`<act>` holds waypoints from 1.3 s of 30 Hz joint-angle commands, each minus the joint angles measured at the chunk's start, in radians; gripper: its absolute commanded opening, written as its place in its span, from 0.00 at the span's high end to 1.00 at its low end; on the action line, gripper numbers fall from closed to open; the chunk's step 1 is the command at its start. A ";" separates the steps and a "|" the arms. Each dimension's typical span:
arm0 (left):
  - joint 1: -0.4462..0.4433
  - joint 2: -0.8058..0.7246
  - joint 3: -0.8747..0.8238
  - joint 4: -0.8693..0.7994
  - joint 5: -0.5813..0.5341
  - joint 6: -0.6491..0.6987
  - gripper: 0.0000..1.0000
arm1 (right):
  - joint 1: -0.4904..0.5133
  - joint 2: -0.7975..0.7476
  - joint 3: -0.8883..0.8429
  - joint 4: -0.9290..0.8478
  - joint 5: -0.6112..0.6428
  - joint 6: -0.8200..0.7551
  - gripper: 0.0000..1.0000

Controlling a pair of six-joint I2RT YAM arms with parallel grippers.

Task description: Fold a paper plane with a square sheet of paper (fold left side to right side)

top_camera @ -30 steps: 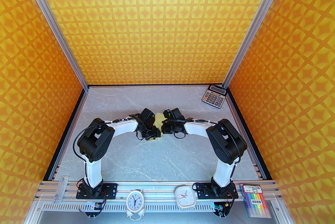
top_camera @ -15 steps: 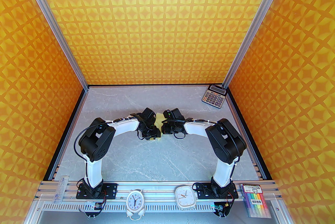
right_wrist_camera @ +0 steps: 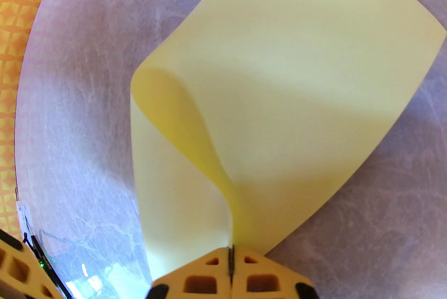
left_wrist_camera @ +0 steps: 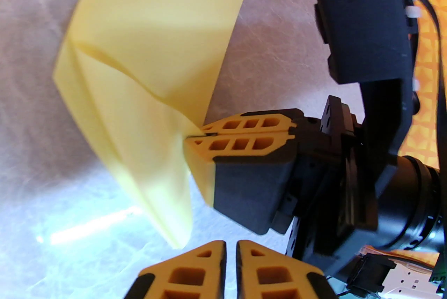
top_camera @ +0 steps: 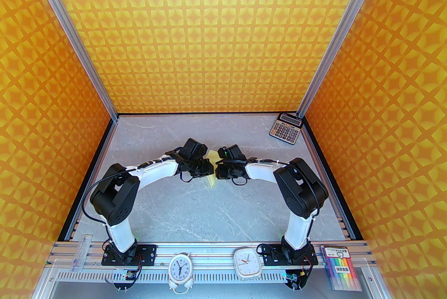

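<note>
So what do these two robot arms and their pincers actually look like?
Both arms have white curved shells with chunky black joints, black cables looping alongside, fastened by white ties. Left gripper and right gripper have orange-yellow fingers with cut-out windows, on black mounts.

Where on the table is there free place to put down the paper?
Bare table lies between the two arms toward the near rail, and along the far wall left of the calculator. It is crowded at centre, where both grippers meet around the sheet.

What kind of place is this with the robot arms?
Probably a robot test booth: a grey marble-look table boxed in by orange patterned walls on a metal frame, with props such as a calculator and clocks.
</note>
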 commanded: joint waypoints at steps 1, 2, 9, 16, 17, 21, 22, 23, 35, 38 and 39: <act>0.001 0.042 -0.029 0.058 0.044 -0.023 0.87 | -0.008 0.010 -0.004 -0.005 -0.009 -0.011 1.00; 0.001 0.048 -0.035 0.061 0.044 -0.023 0.87 | -0.009 0.009 -0.003 -0.004 -0.010 -0.011 1.00; 0.001 0.065 -0.073 0.080 0.043 -0.032 0.85 | -0.009 0.008 0.005 -0.004 -0.011 -0.008 1.00; -0.004 0.081 -0.073 0.088 0.045 -0.037 0.84 | -0.009 0.008 0.010 -0.010 -0.012 -0.011 1.00; -0.004 0.080 -0.074 0.090 0.046 -0.035 0.84 | -0.008 0.008 0.012 -0.010 -0.012 -0.012 1.00; -0.005 0.077 -0.071 0.090 0.046 -0.034 0.84 | -0.008 0.008 0.010 -0.010 -0.013 -0.012 1.00; -0.005 0.082 -0.070 0.086 0.048 -0.032 0.84 | -0.009 0.010 0.012 -0.010 -0.013 -0.011 1.00; -0.005 0.085 -0.072 0.089 0.052 -0.034 0.84 | -0.008 0.009 0.012 -0.011 -0.013 -0.012 1.00; -0.010 0.111 -0.079 0.064 0.057 -0.031 0.84 | -0.008 0.014 0.024 -0.015 -0.010 -0.014 1.00; -0.011 0.115 -0.080 0.057 0.055 -0.028 0.85 | -0.009 0.017 0.029 -0.018 -0.011 -0.015 1.00; -0.011 0.116 -0.081 0.057 0.056 -0.028 0.85 | -0.009 0.018 0.030 -0.018 -0.011 -0.016 1.00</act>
